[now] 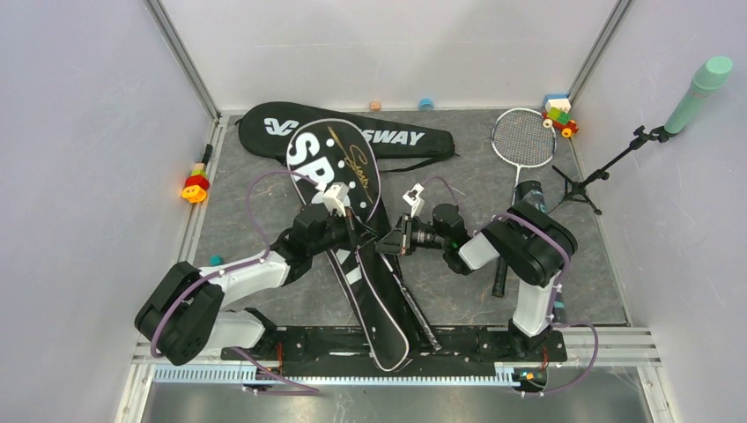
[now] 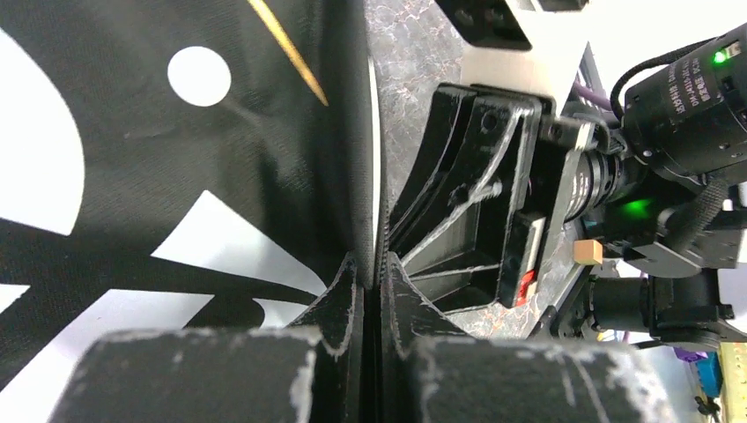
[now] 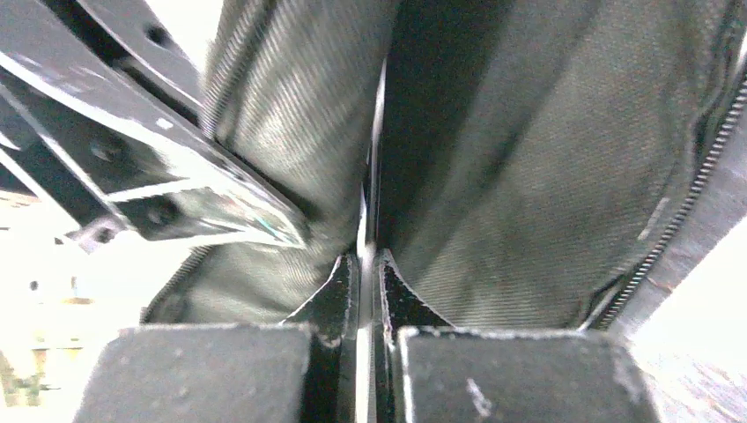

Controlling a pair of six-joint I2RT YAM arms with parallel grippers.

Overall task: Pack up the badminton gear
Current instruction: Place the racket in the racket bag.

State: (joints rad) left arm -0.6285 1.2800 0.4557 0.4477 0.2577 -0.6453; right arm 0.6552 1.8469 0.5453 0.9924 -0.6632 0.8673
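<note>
Top external | SPORT bag lengthwise, head far | left gripper, right gripper pinch it

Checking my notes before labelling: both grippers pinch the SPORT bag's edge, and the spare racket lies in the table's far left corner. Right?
Wrong corner: the top view shows the spare racket in the far right corner. The left gripper and right gripper do pinch the edge of the SPORT bag.

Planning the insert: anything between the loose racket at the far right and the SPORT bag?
Yes: the right arm lies across the path, over the shaft of the racket, with the black tube beside that shaft. The left gripper and right gripper are both shut on the SPORT bag.
</note>
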